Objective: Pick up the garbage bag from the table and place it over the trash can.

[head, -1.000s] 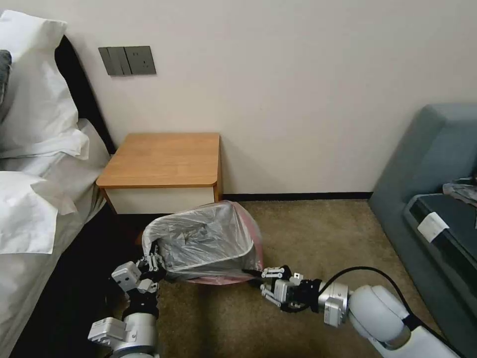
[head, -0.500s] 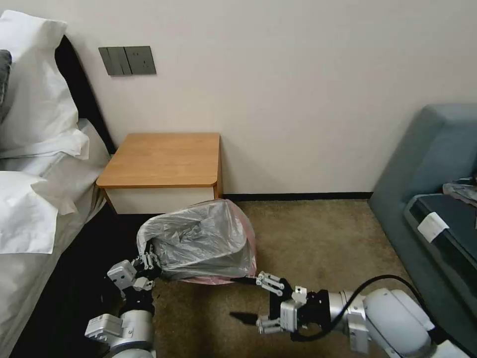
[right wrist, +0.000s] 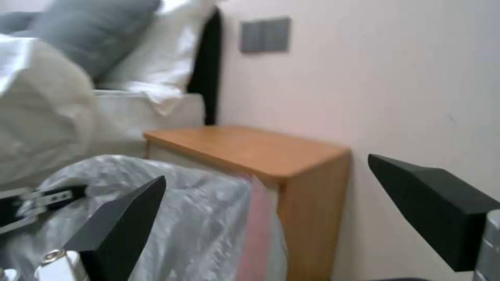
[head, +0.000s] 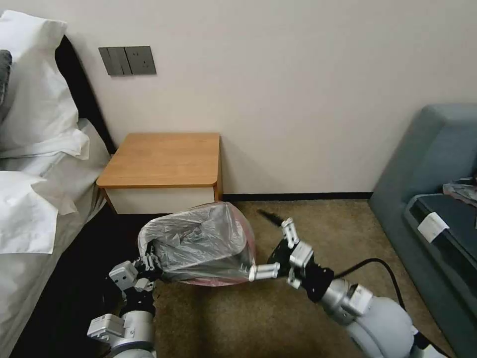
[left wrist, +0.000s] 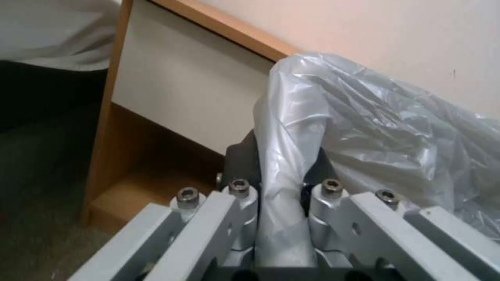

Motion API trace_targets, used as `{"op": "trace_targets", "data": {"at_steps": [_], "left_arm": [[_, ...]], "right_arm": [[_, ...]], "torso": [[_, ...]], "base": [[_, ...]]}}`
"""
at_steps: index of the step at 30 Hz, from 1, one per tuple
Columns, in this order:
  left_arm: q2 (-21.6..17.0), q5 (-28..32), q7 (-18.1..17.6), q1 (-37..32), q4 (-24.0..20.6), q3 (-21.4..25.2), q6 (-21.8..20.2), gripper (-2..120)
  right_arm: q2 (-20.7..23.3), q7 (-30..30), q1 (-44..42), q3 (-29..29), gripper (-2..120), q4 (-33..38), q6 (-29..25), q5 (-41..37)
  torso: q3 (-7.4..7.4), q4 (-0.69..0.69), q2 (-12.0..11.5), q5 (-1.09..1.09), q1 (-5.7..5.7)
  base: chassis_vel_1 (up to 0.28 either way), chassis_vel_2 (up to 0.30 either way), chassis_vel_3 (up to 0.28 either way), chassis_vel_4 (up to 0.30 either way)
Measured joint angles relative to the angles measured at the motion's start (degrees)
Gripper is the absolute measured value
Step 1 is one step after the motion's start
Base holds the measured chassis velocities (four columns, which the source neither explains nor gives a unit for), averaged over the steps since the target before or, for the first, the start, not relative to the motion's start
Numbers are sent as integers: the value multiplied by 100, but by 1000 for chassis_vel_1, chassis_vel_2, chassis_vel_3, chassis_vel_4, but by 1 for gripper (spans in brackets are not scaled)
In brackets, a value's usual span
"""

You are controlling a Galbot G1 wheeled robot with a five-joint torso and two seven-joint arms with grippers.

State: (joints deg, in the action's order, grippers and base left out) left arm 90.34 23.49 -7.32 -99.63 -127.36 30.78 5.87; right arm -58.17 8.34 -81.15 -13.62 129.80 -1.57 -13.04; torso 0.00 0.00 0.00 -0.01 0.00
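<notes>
Since a moment ago the right gripper (head: 258,243) has swung up from low over the carpet (head: 318,233) to the right side of the garbage bag (head: 198,243), its fingers spread wide with nothing between them. The left gripper (head: 149,262) is clamped on the bag's left edge, low beside the bed (head: 35,209). The bag is spread over the trash can on the floor in front of the table (head: 164,159).
</notes>
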Motion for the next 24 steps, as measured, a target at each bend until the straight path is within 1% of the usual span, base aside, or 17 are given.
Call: {"op": "trace_targets", "data": {"at_steps": [2, 3, 4, 7, 10, 18, 20, 21, 22, 23, 24], "left_arm": [[2, -31, 5, 2, -12, -8, 4, 7], [3, -46, 9, 3, -20, -9, 9, 7], [3, -46, 9, 3, -20, -9, 9, 7], [1, -91, 18, 1, -23, -14, 22, 7], [1, -111, 21, 4, -24, -21, 28, 7], [1, -147, 32, -10, -27, -56, 36, 7], [2, -149, 36, -15, -37, -64, 39, 7], [4, -153, 40, -18, -42, -68, 45, 7], [7, -155, 42, -20, -45, -69, 48, 7], [7, -155, 42, -20, -45, -69, 48, 7], [11, -156, 44, -21, -45, -70, 51, 7]], "right_arm": [[-61, -244, 31, 59, 100, 3, 309, -167], [-95, -340, 59, 86, 100, -8, 447, -169], [-95, -340, 59, 86, 100, -8, 447, -169], [-199, -593, 129, 192, 100, -7, 959, -73], [-243, -600, 176, 234, 100, -62, 1073, 93], [-294, -601, 335, 302, 100, -317, 1120, 305], [-294, -599, 362, 304, 100, -354, 1136, 219], [-296, -634, 378, 321, 100, -359, 1201, -42], [-299, -685, 385, 345, 96, -352, 1275, -329], [-299, -685, 385, 345, 96, -352, 1275, -329], [-311, -766, 396, 378, 94, -326, 1383, -831]], "torso": [[0, 0, 0, 0, 0], [0, 0, 0, 0, 0], [0, 0, 0, 0, 0], [0, 0, 0, 1, 0], [0, 0, 0, 0, 0], [0, 0, 0, 0, 0], [0, 0, 0, 1, 0], [0, 0, 0, 1, 0], [0, 0, 0, 1, 0], [0, 0, 0, 1, 0], [0, 0, 0, 1, 0]], "base": [[0, 0, 0, 0], [0, 0, 0, 0], [0, 0, 0, 0], [0, 0, 0, 0], [0, 0, 0, 0], [0, 0, 0, 0], [0, 0, 0, 0], [0, 0, 0, 0], [0, 0, 0, 0], [0, 0, 0, 0], [0, 0, 0, 0]]}}
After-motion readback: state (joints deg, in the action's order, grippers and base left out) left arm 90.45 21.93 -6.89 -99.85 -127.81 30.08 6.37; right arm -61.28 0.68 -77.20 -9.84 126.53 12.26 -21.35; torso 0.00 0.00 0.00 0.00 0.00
